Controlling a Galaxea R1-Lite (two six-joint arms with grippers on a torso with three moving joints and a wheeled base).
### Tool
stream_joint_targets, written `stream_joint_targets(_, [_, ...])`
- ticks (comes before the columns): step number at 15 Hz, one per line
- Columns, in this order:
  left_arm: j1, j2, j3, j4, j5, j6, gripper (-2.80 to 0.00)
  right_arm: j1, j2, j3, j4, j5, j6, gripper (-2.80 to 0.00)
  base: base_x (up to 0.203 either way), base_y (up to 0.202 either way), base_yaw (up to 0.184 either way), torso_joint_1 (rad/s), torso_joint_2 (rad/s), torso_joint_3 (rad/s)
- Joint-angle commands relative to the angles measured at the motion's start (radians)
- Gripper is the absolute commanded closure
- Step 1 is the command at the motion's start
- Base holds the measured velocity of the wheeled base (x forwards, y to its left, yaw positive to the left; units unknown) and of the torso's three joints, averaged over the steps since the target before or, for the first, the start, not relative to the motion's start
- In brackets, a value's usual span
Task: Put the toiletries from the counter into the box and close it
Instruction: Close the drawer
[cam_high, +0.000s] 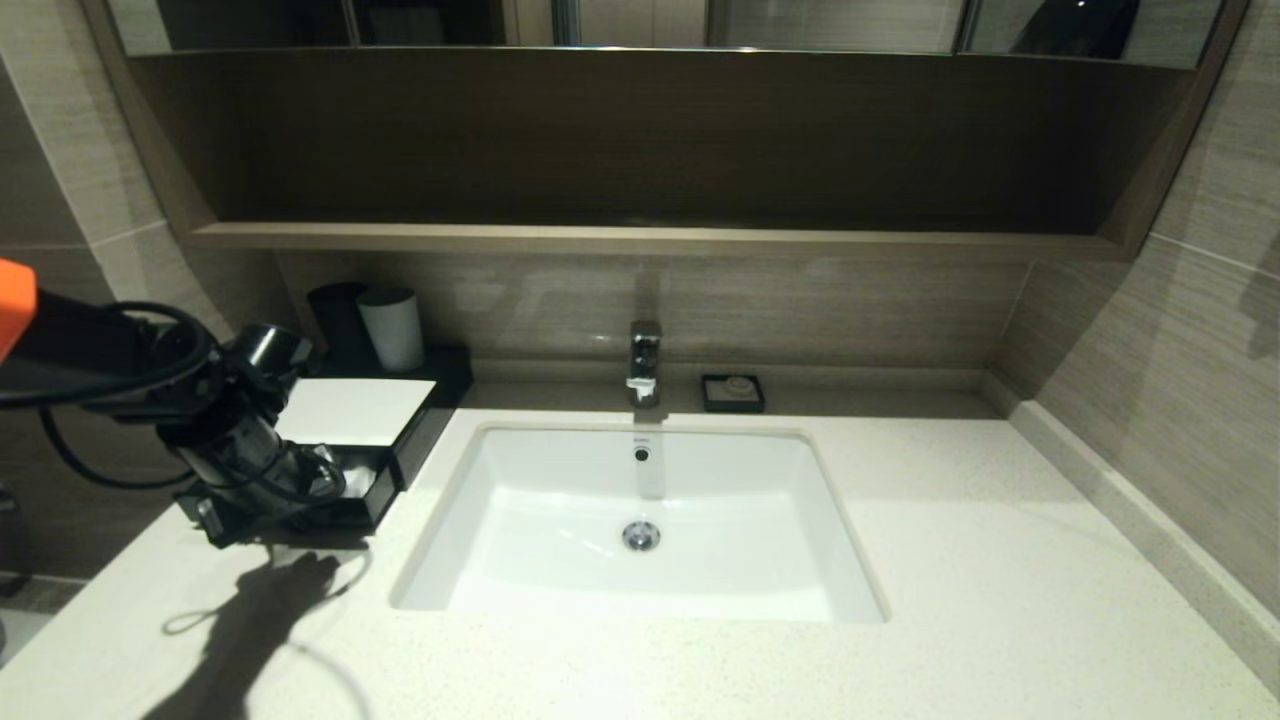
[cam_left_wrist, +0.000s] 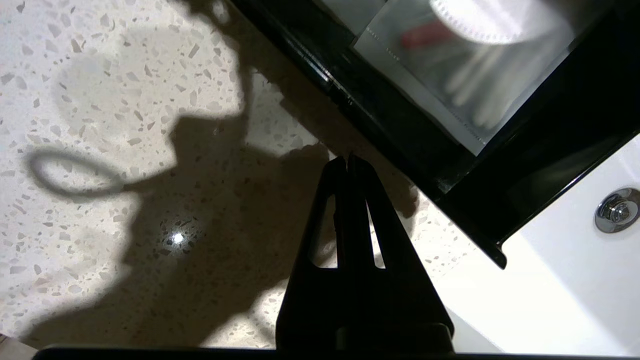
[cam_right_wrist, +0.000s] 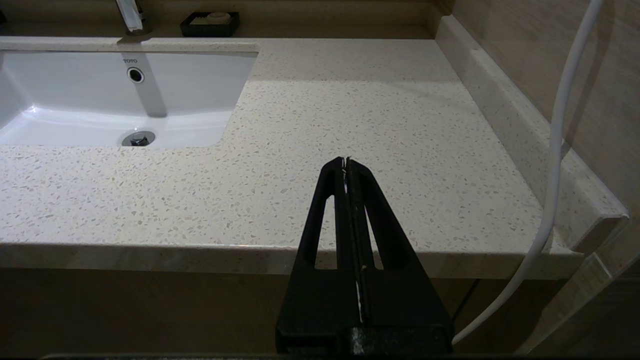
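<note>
The black box (cam_high: 352, 410) with its white top panel stands on the counter (cam_high: 950, 560) left of the sink, and its front drawer (cam_left_wrist: 395, 135) is pulled out. Clear-wrapped toiletries (cam_left_wrist: 450, 85) with white contents lie inside the drawer. My left arm (cam_high: 240, 440) hangs over the drawer's front. Its left gripper (cam_left_wrist: 348, 160) is shut and holds nothing, its tips just in front of the drawer's front wall and above the speckled stone. My right gripper (cam_right_wrist: 346, 161) is also shut and holds nothing, hovering at the counter's front edge on the right.
The white sink basin (cam_high: 560, 560) with a chrome tap (cam_high: 644, 360) fills the middle. A grey cup (cam_high: 392, 328) and a dark cup (cam_high: 335, 318) stand behind the box. A small black dish (cam_high: 732, 392) sits by the back wall. A white cable (cam_right_wrist: 555, 165) hangs along the right wall.
</note>
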Motion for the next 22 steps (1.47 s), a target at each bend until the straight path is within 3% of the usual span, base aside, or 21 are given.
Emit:
stream_joint_targets(1, [0.0,0.018,-0.024,0.003,0.001,-0.004,0.0,0.002,-0.002,0.0,0.0,0.0,0.0,0.0,0.0,0.0,0.0,0.0,0.0,0.0])
stream_joint_targets(22, [0.002,0.093,-0.154,0.012,0.001,-0.004,0.0,0.0,-0.002,0.002,0.0,0.0,0.0,0.0,0.0,0.0,0.0,0.0,0.0,0.0])
